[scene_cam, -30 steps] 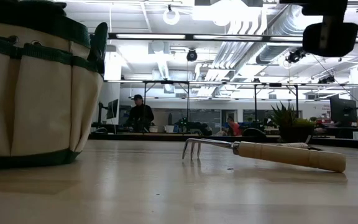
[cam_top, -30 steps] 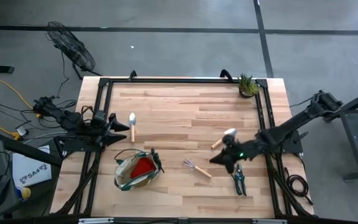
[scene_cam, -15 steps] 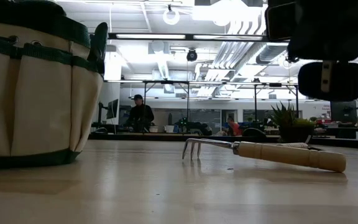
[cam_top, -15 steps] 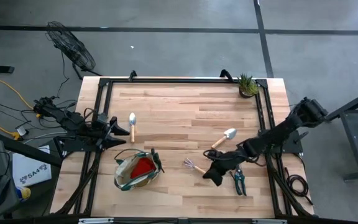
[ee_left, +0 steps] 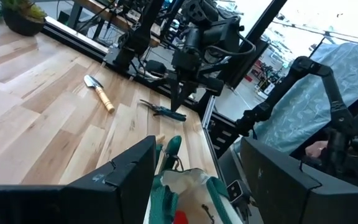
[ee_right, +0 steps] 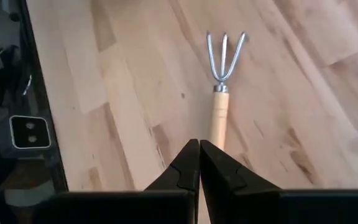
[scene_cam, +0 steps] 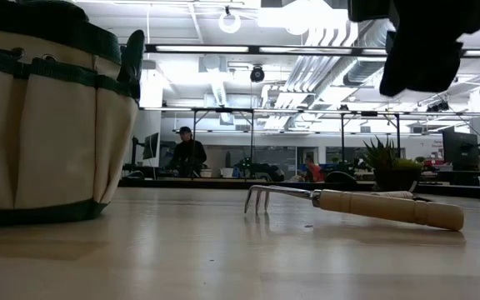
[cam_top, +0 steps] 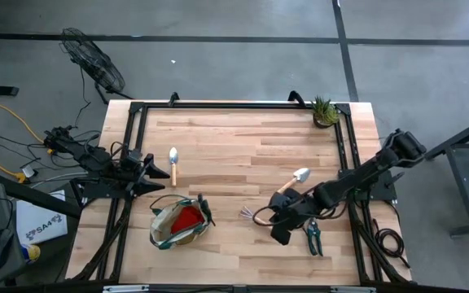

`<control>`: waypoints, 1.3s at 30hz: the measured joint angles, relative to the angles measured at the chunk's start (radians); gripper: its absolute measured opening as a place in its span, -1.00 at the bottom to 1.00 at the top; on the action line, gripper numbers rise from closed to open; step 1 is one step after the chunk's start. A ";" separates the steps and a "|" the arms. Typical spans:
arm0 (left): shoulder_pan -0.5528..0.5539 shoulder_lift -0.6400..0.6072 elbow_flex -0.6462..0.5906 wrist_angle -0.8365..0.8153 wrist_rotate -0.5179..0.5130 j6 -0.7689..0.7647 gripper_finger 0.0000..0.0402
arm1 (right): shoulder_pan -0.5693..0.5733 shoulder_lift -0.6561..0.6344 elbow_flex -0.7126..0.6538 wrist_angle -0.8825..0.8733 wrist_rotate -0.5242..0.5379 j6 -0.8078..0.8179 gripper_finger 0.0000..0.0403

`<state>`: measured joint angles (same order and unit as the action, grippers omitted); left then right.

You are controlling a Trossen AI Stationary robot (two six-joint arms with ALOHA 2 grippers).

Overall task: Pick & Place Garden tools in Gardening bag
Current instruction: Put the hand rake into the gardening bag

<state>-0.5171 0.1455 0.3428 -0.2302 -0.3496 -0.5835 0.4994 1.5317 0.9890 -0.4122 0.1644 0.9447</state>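
The right gripper, fingers together, has swung from the trowel to hover over the claw rake, at three o'clock from the gardening bag; pickup likely follows.

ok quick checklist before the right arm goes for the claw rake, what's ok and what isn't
1. Right gripper lined up over the rake handle: ok, it hangs above the handle's end.
2. Right fingers open enough to take the handle: not ok, they are shut.
3. Claw rake free of other tools: ok, it lies alone on the table; the pruners sit apart.
4. Gardening bag upright, mouth open: ok, with red cloth inside.
5. Left gripper clear of the path: ok, it waits open at the table's left edge beside a trowel.
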 joint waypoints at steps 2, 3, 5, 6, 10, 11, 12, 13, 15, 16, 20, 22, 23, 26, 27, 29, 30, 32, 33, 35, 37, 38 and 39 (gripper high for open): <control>0.000 0.000 0.000 -0.009 0.000 0.000 0.14 | 0.000 0.018 0.000 0.011 -0.024 -0.001 -0.99; 0.000 0.000 0.000 -0.011 0.000 0.000 0.14 | 0.000 0.028 0.000 0.011 -0.036 -0.006 -0.99; 0.000 0.000 0.000 -0.013 0.000 0.000 0.14 | 0.000 0.052 0.000 0.019 -0.062 -0.033 -0.99; 0.000 0.000 0.000 -0.012 0.000 0.000 0.14 | 0.000 0.066 0.000 0.017 -0.072 -0.047 -0.99; 0.000 0.000 0.000 -0.013 0.000 0.001 0.14 | -0.002 0.121 0.000 0.024 -0.107 -0.059 -0.99; 0.000 0.000 0.000 -0.013 0.000 0.001 0.14 | -0.002 0.135 0.000 0.026 -0.115 -0.060 -0.99; 0.000 0.000 0.000 -0.013 0.000 0.001 0.14 | -0.002 0.149 0.000 0.027 -0.119 -0.060 -0.99; 0.000 0.000 0.000 -0.013 -0.001 0.001 0.14 | -0.002 0.162 0.000 0.027 -0.121 -0.055 -0.99; 0.000 0.000 0.000 -0.013 -0.001 0.002 0.14 | -0.002 0.185 -0.001 0.028 -0.122 -0.051 -0.99; 0.000 0.000 0.000 -0.013 -0.001 0.002 0.14 | -0.002 0.193 -0.001 0.034 -0.122 -0.052 -0.99; 0.000 0.000 0.000 -0.013 -0.001 0.000 0.14 | -0.002 0.206 -0.001 0.051 -0.121 -0.054 -0.99; 0.000 0.000 0.000 -0.013 -0.001 0.000 0.14 | -0.002 0.207 -0.001 0.051 -0.117 -0.059 -0.99; 0.000 0.000 0.000 -0.013 -0.001 0.000 0.14 | -0.002 0.207 -0.001 0.054 -0.115 -0.059 -0.99; 0.000 0.000 0.000 -0.013 -0.001 -0.001 0.14 | -0.002 0.207 -0.001 0.060 -0.115 -0.059 -0.99; 0.000 0.000 0.000 -0.013 -0.001 -0.001 0.14 | -0.002 0.207 -0.001 0.069 -0.115 -0.060 -0.99; 0.000 0.000 0.000 -0.013 -0.001 -0.001 0.14 | -0.002 0.207 -0.001 0.083 -0.113 -0.082 -0.99; 0.000 0.000 0.000 -0.013 -0.002 -0.001 0.14 | -0.002 0.207 -0.001 0.088 -0.114 -0.089 -0.99; 0.000 0.000 0.000 -0.013 -0.001 -0.001 0.14 | -0.002 0.207 -0.001 0.101 -0.115 -0.094 -0.99; 0.000 0.000 0.001 -0.013 -0.002 -0.001 0.14 | -0.002 0.207 -0.001 0.105 -0.114 -0.098 -0.99; 0.000 0.000 0.001 -0.013 -0.001 -0.001 0.14 | -0.002 0.207 -0.001 0.105 -0.112 -0.111 -0.99; 0.000 0.000 0.001 -0.013 -0.002 -0.001 0.14 | -0.002 0.207 -0.001 0.104 -0.112 -0.111 -0.99; 0.000 0.000 0.001 -0.013 -0.002 -0.001 0.14 | -0.002 0.207 -0.001 0.103 -0.112 -0.111 -0.99; 0.000 0.000 0.001 -0.013 -0.002 -0.001 0.14 | -0.002 0.207 -0.001 0.103 -0.113 -0.112 -0.99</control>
<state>-0.5175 0.1459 0.3435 -0.2432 -0.3511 -0.5846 0.4973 1.7386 0.9878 -0.3089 0.0510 0.8331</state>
